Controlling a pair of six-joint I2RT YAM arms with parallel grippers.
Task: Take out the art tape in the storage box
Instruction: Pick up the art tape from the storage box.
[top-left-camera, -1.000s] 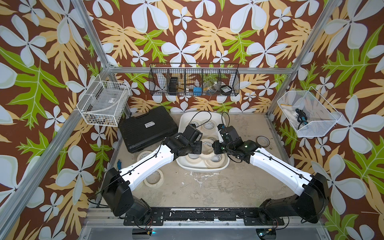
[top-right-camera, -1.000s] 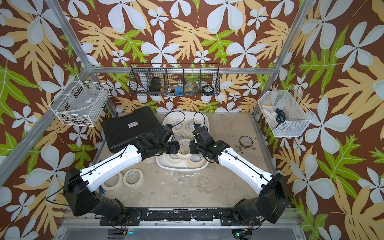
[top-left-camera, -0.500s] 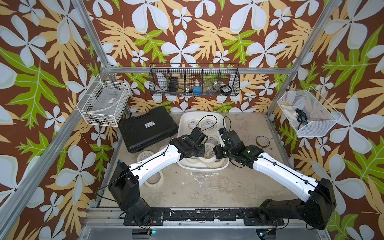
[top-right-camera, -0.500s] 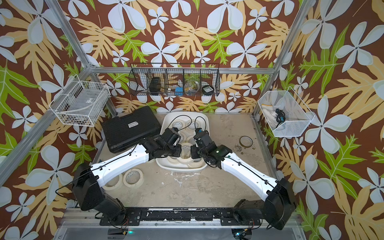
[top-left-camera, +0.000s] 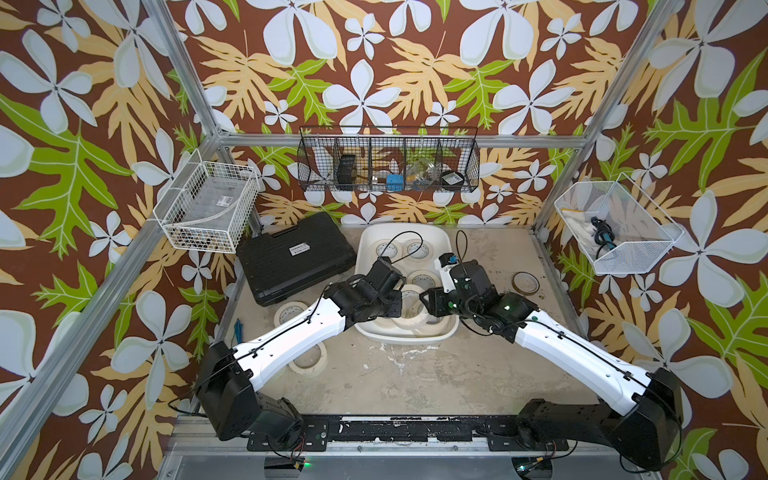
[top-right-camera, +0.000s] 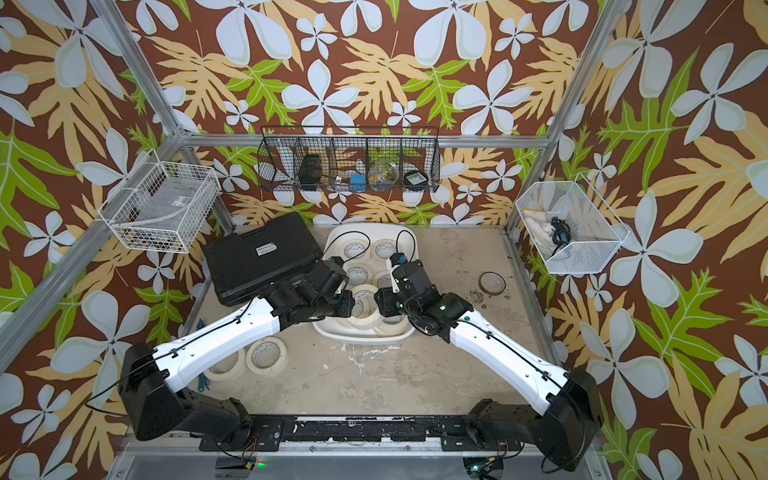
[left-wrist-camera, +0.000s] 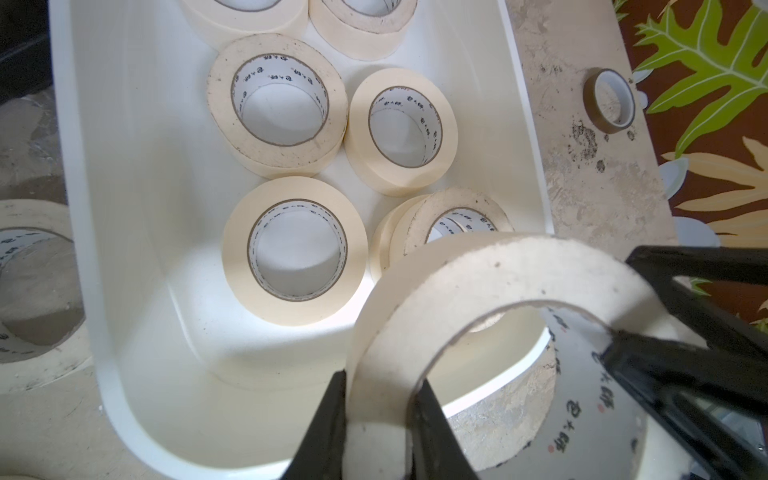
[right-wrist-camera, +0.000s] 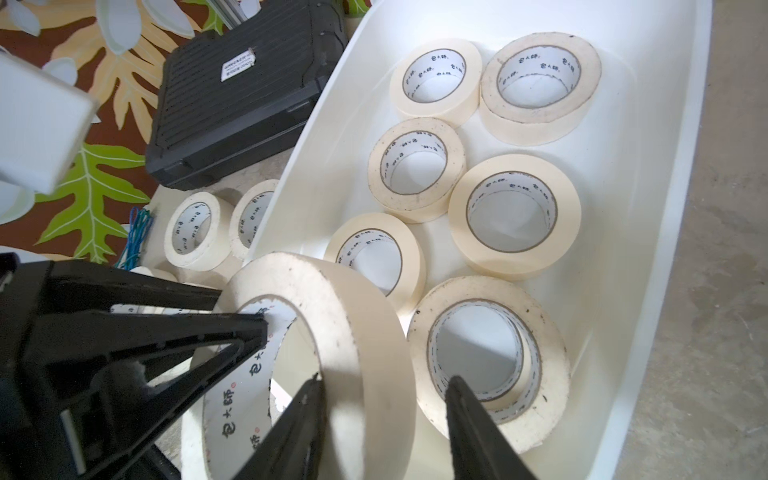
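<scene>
Over the box (top-left-camera: 365, 249)'s near end, around the table (top-left-camera: 457, 374)'s middle, one tape roll (left-wrist-camera: 478, 266) stood on edge, left gripper (left-wrist-camera: 378, 380) clamped on its wall, right gripper (right-wrist-camera: 384, 379) parted astride that wall, other rolls (right-wrist-camera: 513, 216) flat inside, loose rolls (top-right-camera: 266, 353) by the left edge.

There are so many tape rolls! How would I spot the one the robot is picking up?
Find the white storage box in the middle of the table, beside the black case. At its front end, the left gripper pinches the wall of one art tape roll. Its neighbours rest loose on the box floor; this one alone is lifted up on edge.
</scene>
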